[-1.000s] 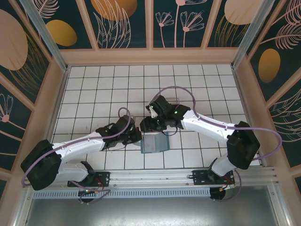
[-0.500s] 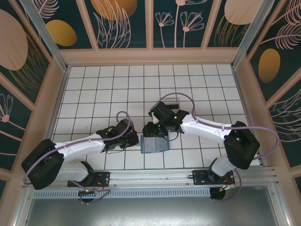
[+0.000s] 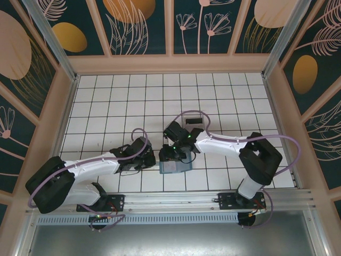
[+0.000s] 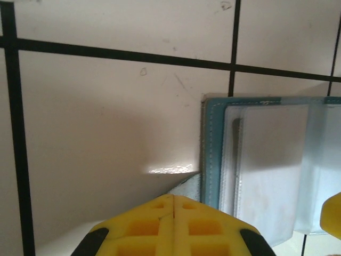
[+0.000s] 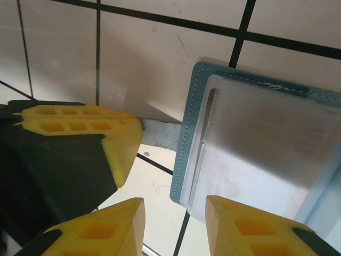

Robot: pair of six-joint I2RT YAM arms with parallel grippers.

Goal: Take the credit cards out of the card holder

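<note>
The teal-blue card holder (image 3: 176, 167) lies flat on the tiled floor between both arms. Its clear sleeve shows a pale card (image 5: 256, 154) inside it. In the left wrist view the holder's stitched edge (image 4: 212, 154) sits just right of my left gripper (image 4: 173, 198). That gripper is shut on a thin grey flap (image 4: 190, 186) that runs under the holder's edge. My right gripper (image 5: 173, 224) hangs open over the holder's corner (image 5: 184, 192), one finger on each side. The left gripper's fingertip (image 5: 80, 125) sits close beside it. From above, the left gripper (image 3: 151, 160) and right gripper (image 3: 169, 156) nearly touch.
A dark flat rectangle (image 3: 193, 121) lies on the tiles behind the right arm's wrist. Wooden walls (image 3: 64, 112) enclose the floor on three sides. A metal rail (image 3: 176, 200) with both arm bases runs along the near edge.
The right gripper has moved nearer and lower, down over the holder's left edge. The holder has stayed where it was. The left gripper has stayed at the holder's left edge.
</note>
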